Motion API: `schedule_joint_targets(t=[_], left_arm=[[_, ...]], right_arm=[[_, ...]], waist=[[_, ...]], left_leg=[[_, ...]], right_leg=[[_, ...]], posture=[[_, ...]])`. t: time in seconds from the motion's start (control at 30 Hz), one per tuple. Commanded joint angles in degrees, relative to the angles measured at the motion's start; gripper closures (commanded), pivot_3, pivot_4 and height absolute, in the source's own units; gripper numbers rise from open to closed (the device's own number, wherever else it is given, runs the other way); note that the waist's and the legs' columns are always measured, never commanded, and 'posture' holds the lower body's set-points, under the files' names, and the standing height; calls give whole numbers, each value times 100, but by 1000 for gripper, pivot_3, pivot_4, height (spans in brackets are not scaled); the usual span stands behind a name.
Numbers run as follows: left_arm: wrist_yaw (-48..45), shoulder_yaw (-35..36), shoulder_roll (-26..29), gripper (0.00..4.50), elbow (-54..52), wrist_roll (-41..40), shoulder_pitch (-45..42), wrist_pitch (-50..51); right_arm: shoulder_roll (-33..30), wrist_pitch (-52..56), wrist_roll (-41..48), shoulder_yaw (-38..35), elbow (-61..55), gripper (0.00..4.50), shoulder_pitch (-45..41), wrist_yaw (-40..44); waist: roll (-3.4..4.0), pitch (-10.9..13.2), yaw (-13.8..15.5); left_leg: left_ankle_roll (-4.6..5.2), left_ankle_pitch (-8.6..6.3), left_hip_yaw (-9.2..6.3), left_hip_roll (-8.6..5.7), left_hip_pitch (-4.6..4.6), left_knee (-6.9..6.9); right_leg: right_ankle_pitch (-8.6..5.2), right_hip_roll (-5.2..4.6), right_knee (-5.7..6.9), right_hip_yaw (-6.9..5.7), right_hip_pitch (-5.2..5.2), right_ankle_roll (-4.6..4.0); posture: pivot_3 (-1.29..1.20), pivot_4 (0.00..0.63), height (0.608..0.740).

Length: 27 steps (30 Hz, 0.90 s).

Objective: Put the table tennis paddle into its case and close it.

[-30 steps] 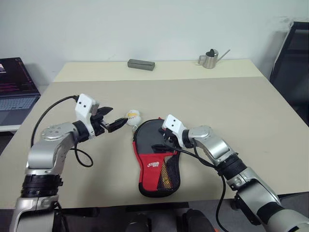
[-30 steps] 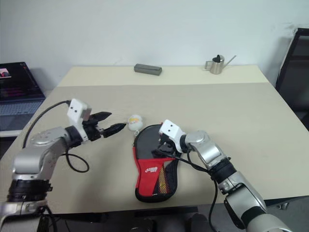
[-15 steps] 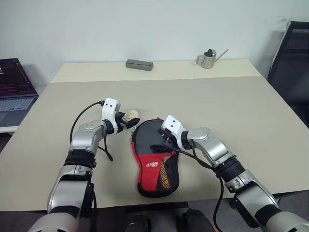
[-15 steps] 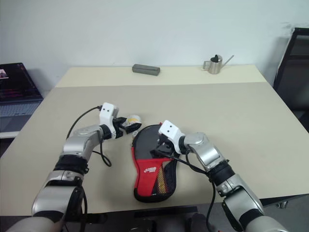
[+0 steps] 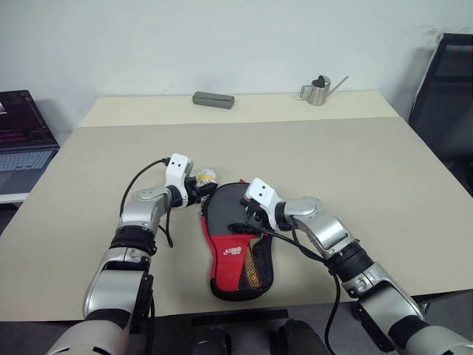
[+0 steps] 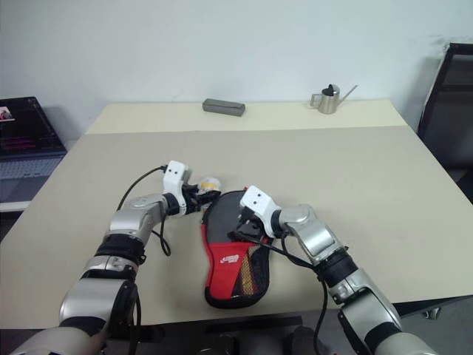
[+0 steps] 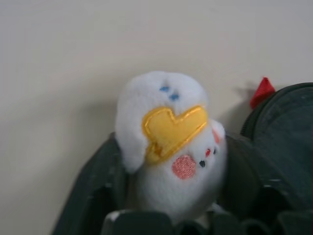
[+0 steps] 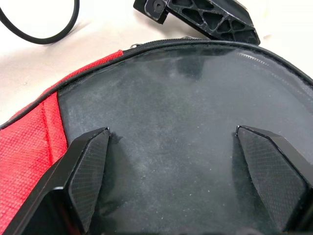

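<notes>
Now our left hand, open and short of the ball charm a second ago, has come down and clamped on it (the zip pull). To its right, our right hand stays spread wide on the case, steadying it for zipping; inside sits the table tennis paddle.

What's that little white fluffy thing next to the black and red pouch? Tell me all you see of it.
The plush ball charm is round, soft-looking white fabric with a stitched yellow heart-like patch, a pink cheek spot and tiny blue marks. It lies on the table at the rounded end of the case, gripped between the left hand's black fingers.
</notes>
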Motion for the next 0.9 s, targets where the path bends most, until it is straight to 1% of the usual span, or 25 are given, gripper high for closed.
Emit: schedule_joint_targets(t=[0.03, 0.13, 0.17, 0.2, 0.37, 0.53, 0.7, 0.9], left_arm=[[-114, 46, 49, 2942, -246, 4, 10, -55], [-142, 45, 59, 3830, -291, 17, 37, -51], [-148, 42, 62, 4042, -305, 25, 43, -58], [-151, 38, 64, 4161, -320, 32, 48, -64], [-227, -6, 53, 4195, -389, 60, -5, -108], [-289, -110, 18, 4195, -151, 231, -301, -261], [-346, -365, -80, 4195, 707, 620, -953, -776], [-221, -657, -225, 4195, 1982, 1193, -1817, -1481]], right_arm=[[93, 158, -78, -5, -32, 0, 95, -113], [112, 210, -88, -7, -58, 0, 96, -148], [115, 255, -90, -3, -71, 0, 99, -162], [116, 300, -94, 1, -79, 0, 102, -177], [117, 398, -252, 105, -37, 0, 149, -325], [141, 496, -332, 102, 75, 0, 184, -476], [156, 630, -344, 88, 284, 0, 200, -549], [254, 752, -291, 10, 340, 0, 275, -695]], waist=[[0, 0, -2], [0, 0, -1], [0, 0, -1], [0, 0, -2], [0, 0, 0], [0, 0, 0], [-1, -1, 11], [-1, -2, 9]], left_leg=[[0, 0, 0, 0, 1, 1], [-3, 2, -2, 0, 3, 9], [-3, 2, -2, 0, 3, 12], [-3, 2, -2, 0, 3, 16], [-3, 2, -4, 0, 2, 22], [-3, 2, -6, 0, 2, 29], [-3, 2, -10, 1, 3, 40], [-3, 2, -11, 3, 3, 43]], right_leg=[[0, 0, 3, 0, 0, 0], [0, 1, 13, 0, 0, 0], [0, 1, 14, 0, 0, 0], [0, 2, 16, 0, 0, 0], [0, 2, 20, 0, 2, 0], [1, 6, 22, -1, 5, -1], [4, 15, 23, -3, 12, -2], [6, 22, 24, -3, 13, 1]], posture=[[0, 150, 740], [0, 150, 740], [0, 150, 740], [0, 150, 740], [0, 150, 740], [0, 150, 740], [0, 150, 740], [0, 150, 740]])
